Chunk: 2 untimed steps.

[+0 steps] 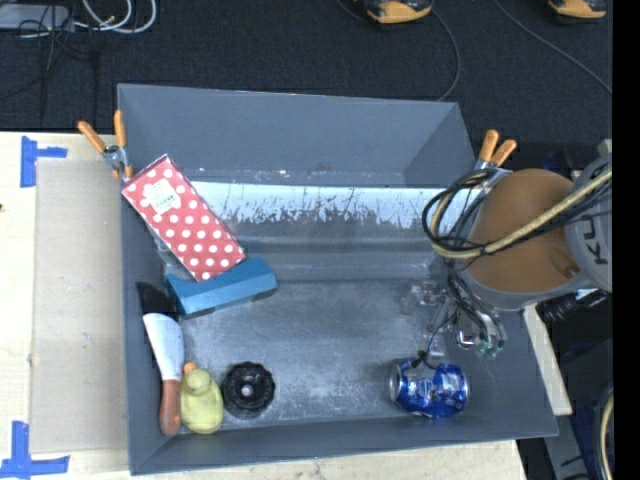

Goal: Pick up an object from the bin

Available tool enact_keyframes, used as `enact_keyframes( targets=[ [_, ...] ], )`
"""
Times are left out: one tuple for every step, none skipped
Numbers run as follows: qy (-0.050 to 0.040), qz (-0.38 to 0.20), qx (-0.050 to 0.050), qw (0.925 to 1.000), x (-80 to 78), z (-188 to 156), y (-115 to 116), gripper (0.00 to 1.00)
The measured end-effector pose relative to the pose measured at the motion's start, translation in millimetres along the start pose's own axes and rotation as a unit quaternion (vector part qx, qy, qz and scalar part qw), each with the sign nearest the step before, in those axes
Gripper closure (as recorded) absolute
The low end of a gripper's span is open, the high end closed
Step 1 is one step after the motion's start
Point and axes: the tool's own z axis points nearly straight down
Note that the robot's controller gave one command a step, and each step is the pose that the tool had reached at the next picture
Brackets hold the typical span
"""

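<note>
Gripper (435, 351) low in the bin (290, 128), right side, toward the front wall, arm in from the right. Sitting directly above a crushed blue can (432, 389), tip right at the can's upper edge. Touching or just clear: cannot tell. Grip state: cannot tell either, clenched or released not readable from this angle.

Can on the bin floor, in the front-right area, near the front wall and a bit in from the right wall. Dented, on its side, blue with silver-white patches.

Brown-orange wrist cover (520, 238) over the bin's right wall, with looped cables (452, 218) hanging off its left side down toward the gripper.

Everything else well apart from the gripper, along the left side:
- red box with white dots (183, 218), tilted, propped against the left wall near the back-left corner
- blue block (222, 288) flat on the floor just below the box, box's lower end overlapping it
- white brush (165, 343) with black bristles, lying along the left wall, bristle end toward the block
- brown handle at the brush's lower end, at the front-left corner
- yellow duck (202, 403) right beside the handle, touching it
- black round lid (247, 388) just right of the duck, near the front wall

Scuffed grey floor between lid and can.
</note>
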Motion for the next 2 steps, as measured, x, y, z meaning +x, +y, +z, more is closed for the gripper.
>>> enact_keyframes(
  targets=[
    [0.01, 0.002, -0.001, 0.9999, -0.2, 54.3, -14.1, 0.0],
    [0.01, 0.003, -0.001, 0.9999, 7.0, 73.2, -23.6, 0.0]
  ],
)
